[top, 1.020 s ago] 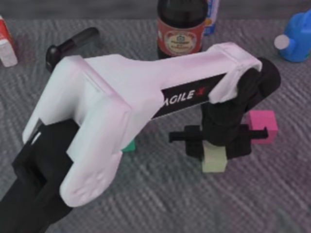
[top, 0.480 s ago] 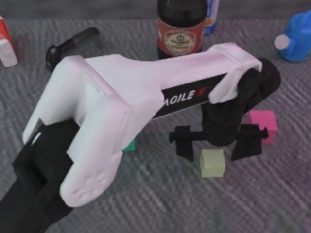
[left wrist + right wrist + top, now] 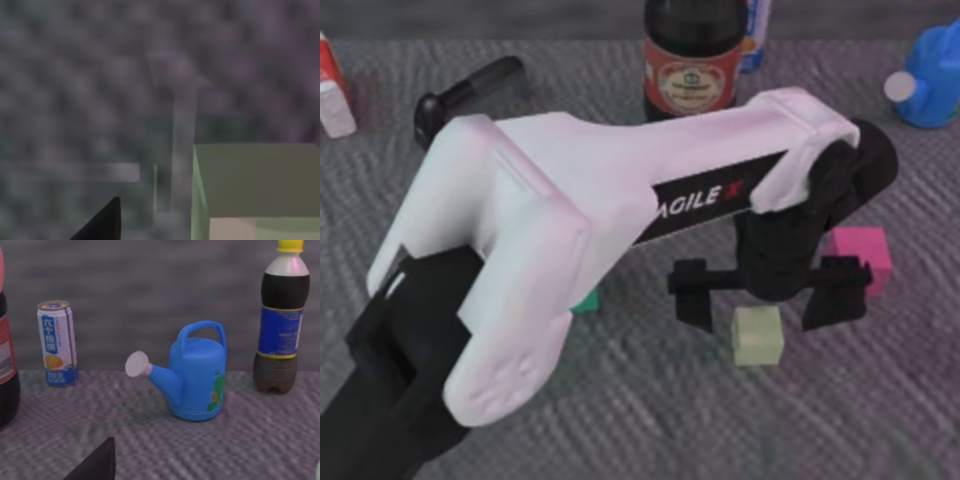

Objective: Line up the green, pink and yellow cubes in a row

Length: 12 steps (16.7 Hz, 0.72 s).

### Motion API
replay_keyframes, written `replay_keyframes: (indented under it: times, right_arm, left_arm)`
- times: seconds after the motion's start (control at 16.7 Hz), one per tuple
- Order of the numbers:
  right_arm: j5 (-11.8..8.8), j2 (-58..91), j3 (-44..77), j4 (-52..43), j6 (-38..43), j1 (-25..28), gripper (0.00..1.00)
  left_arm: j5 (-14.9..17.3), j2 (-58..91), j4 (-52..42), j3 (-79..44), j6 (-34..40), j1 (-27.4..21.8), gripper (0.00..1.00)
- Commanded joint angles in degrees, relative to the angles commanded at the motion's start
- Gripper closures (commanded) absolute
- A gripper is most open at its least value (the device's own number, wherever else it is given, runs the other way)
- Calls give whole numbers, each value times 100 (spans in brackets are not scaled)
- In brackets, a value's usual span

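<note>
**Left gripper spread above the yellow cube**

The left gripper [image 3: 770,297] hangs over the grey woven table [image 3: 650,400], its jaws released and wide apart. The yellow cube [image 3: 758,335] sits on the cloth below the gap between them, touching neither finger. The pink cube [image 3: 863,256] lies just beyond one fingertip. The green cube [image 3: 585,300] shows only a corner under the arm. A sauce bottle [image 3: 692,60] and blue watering can [image 3: 192,377] stand at the table's far edge. Whether the right gripper [image 3: 95,465] is released or clenched I cannot tell
</note>
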State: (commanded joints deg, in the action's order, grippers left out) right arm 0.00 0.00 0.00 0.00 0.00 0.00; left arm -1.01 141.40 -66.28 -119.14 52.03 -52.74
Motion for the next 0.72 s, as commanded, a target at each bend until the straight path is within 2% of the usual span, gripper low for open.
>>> replay_keyframes:
  times: [0.42,0.72]
  right_arm:
    - [0,0,0,0,0,0,0]
    - [0,0,0,0,0,0,0]
  left_arm:
    - [2,-74,-1306,-1196,36,74,0]
    - [-2,-97,-1465,-1358,27,54,0]
